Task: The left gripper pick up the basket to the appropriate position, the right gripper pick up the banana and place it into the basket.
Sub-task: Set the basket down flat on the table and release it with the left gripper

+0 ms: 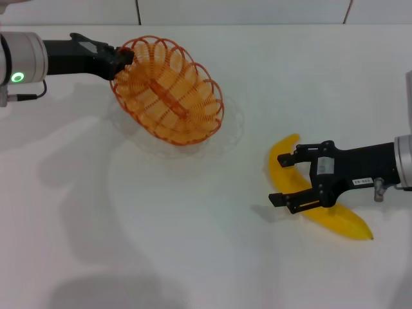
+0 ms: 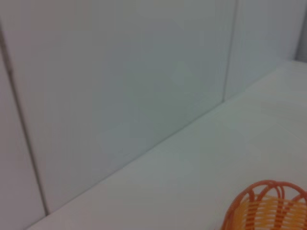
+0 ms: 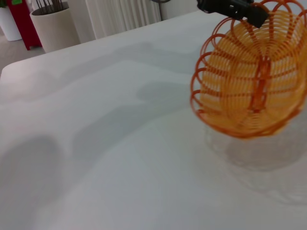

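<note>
The left gripper (image 1: pixel 122 59) is clamped on the rim of the basket (image 1: pixel 168 90) near the bench's far left. The basket hangs tilted, its opening turned toward the bench's middle, apparently clear of the bench (image 1: pixel 161 244); a shadow lies beneath it.

The right gripper (image 1: pixel 287 179) sits over the banana (image 1: pixel 322 215), which lies flat toward the near right edge. Its fingers stand apart, one to each side of the fruit's middle, not yet closed on it.

Risks, as judged:
- The banana is smooth and curved; a squeeze off its middle could let it pivot or slip out.
- The basket is held by a single rim loop. The hold looks thin; the wire may flex or twist when weight lands inside.
- With the basket tilted this steeply, a banana dropped in could slide back out over the low side.

Contents: the basket is empty, its woven floor fully visible in the right wrist view.
</note>
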You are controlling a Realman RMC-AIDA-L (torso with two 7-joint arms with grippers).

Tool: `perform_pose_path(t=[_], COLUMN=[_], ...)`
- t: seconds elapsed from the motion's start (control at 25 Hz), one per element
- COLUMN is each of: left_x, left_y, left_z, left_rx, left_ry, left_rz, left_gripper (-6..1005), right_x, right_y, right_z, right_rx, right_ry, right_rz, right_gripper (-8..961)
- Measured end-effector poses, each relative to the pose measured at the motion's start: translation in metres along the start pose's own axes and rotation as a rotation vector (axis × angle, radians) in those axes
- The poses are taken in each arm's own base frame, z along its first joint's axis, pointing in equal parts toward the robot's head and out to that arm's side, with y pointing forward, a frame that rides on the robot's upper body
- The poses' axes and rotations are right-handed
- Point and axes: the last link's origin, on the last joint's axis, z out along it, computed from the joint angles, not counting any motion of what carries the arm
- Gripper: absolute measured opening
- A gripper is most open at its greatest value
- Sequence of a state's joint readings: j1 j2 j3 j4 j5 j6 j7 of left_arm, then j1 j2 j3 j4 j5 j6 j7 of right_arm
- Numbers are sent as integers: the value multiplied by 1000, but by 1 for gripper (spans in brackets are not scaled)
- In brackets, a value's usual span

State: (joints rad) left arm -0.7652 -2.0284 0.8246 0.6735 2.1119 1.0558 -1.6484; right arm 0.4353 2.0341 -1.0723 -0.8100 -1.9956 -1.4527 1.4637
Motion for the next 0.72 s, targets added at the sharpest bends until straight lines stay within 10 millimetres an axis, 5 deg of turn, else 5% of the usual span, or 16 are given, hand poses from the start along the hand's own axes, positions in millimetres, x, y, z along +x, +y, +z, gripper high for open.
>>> perform_pose_path(t=[0.72], left_x=[-39], left_y=[-2], left_z=[7], left_rx=[80], left_ry=[64], left_rz=[-188], left_gripper=[66], right_x=[-4], right_y=[1], right_z=[5], right_rx=[-22], right_ry=[12], right_rz=[-17], right_gripper=[892])
